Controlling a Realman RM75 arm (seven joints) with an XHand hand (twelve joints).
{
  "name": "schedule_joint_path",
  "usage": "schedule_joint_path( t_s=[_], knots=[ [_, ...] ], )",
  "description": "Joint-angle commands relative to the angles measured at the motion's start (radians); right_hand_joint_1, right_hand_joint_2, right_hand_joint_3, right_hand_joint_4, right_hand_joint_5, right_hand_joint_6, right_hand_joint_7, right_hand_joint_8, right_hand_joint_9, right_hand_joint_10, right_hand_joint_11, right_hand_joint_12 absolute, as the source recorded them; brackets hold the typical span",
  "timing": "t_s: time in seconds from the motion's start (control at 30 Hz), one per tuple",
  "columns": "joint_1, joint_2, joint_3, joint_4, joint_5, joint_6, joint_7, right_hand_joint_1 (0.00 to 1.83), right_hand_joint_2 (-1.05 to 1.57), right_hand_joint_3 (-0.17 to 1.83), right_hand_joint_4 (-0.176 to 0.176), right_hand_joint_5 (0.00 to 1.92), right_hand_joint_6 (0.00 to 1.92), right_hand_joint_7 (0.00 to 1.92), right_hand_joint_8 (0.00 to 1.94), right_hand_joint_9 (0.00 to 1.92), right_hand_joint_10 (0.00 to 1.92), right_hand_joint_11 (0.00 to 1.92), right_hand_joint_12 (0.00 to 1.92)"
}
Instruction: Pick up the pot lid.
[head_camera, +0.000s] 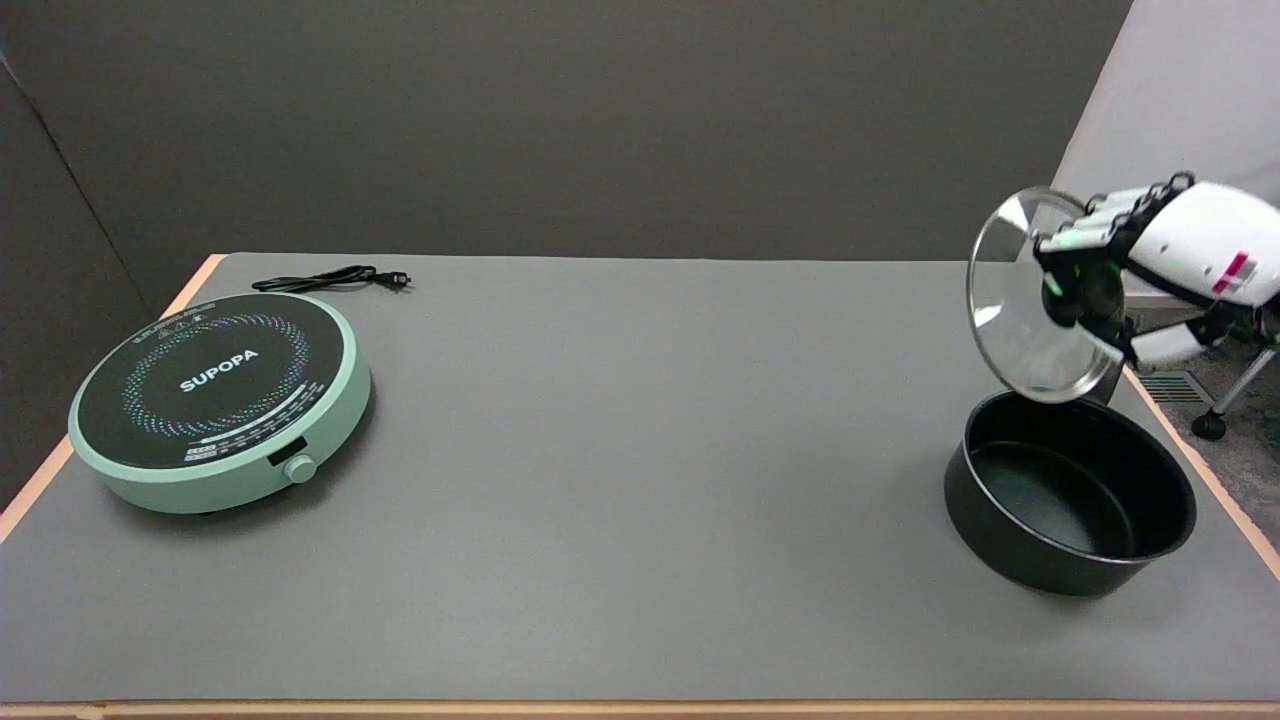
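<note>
Right hand (1110, 285) grasping the lid (1030, 300) by its central knob, fingers curled over the knob from the hand's side. The lid hangs in the air above the far rim of the pot (1070, 495), clear of it or nearly so; whether its lowest edge still touches the rim cannot be told. The lid is tilted steeply, close to upright, its underside turned away from the hand and its disc lying directly ahead of the palm. Lid: a round pane of clear glass ringed by a bright metal band. Pot: a shallow, straight-walled round vessel, matte black with a dark non-stick interior, standing open on the grey tabletop (640, 520). Well apart from the pot, across the tabletop, sits a round cooker (220, 400) with a pale green body, glossy black top and small front dial; its black cord (330, 280) lies coiled just behind it. The lift appears essentially accomplished.
</note>
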Motion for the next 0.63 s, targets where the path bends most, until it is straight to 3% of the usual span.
schedule_joint_path(
  t_s=[0.03, 0.33, 0.4, 0.63],
  knots=[
    [0.139, 0.039, 0.116, -0.008, 0.001, -0.122, 0.002, 1.39, 0.58, 1.24, 0.176, 0.69, 1.76, 0.95, 1.61, 0.88, 1.89, 0.71, 1.35],
    [0.167, 0.129, 0.137, -0.133, 0.001, -0.254, 0.035, 1.39, 0.58, 1.23, 0.176, 0.70, 1.75, 0.96, 1.59, 0.89, 1.87, 0.72, 1.33],
    [0.161, 0.160, 0.137, -0.158, 0.001, -0.280, 0.035, 1.40, 0.58, 1.20, 0.176, 0.70, 1.74, 0.97, 1.54, 0.87, 1.90, 0.75, 1.24],
    [0.074, 0.260, 0.237, -0.214, 0.001, -0.384, 0.078, 1.39, 0.59, 1.21, 0.176, 0.70, 1.75, 0.95, 1.58, 0.89, 1.86, 0.73, 1.31]
  ],
)
